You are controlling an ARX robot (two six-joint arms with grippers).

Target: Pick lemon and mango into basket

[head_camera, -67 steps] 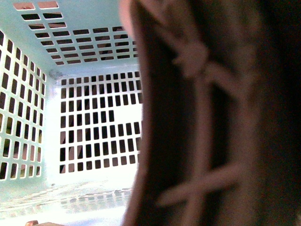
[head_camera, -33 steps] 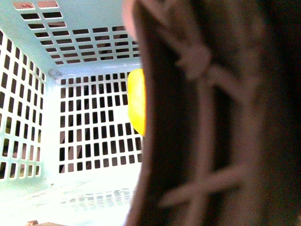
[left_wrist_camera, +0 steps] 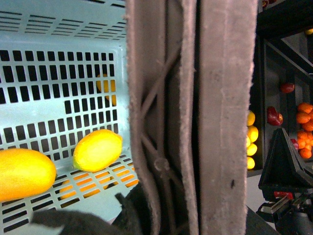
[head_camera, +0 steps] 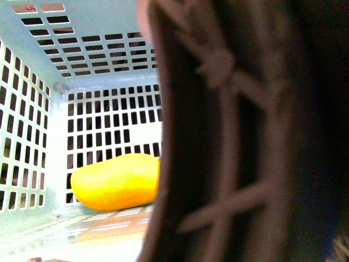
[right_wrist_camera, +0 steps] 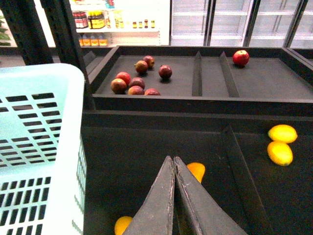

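The teal basket (head_camera: pixel 32 136) fills the front view, seen from inside, with its brown handle (head_camera: pixel 218 136) close across the right half. The mango (head_camera: pixel 117 181) lies on the basket floor against the far wall. In the left wrist view the mango (left_wrist_camera: pixel 24 174) and the smaller lemon (left_wrist_camera: pixel 98 149) rest side by side on the basket (left_wrist_camera: pixel 58 58) floor. My left gripper (left_wrist_camera: pixel 190 223) is shut on the handle (left_wrist_camera: pixel 205 117). My right gripper (right_wrist_camera: pixel 173 161) is shut and empty, beside the basket (right_wrist_camera: pixel 39 122), over a dark shelf bin.
Orange fruits (right_wrist_camera: pixel 195 171) lie in the bin under my right gripper, and two yellow fruits (right_wrist_camera: pixel 281 143) in the compartment beside it. Red apples (right_wrist_camera: pixel 137 81) sit on the shelf tier behind. Dividers (right_wrist_camera: pixel 239 171) split the bins. Shelves of fruit (left_wrist_camera: pixel 303 127) show past the handle.
The mango dropped into the basket: absent a second ago, falling by the handle half a second ago, now lying on the floor. The basket barely moved.
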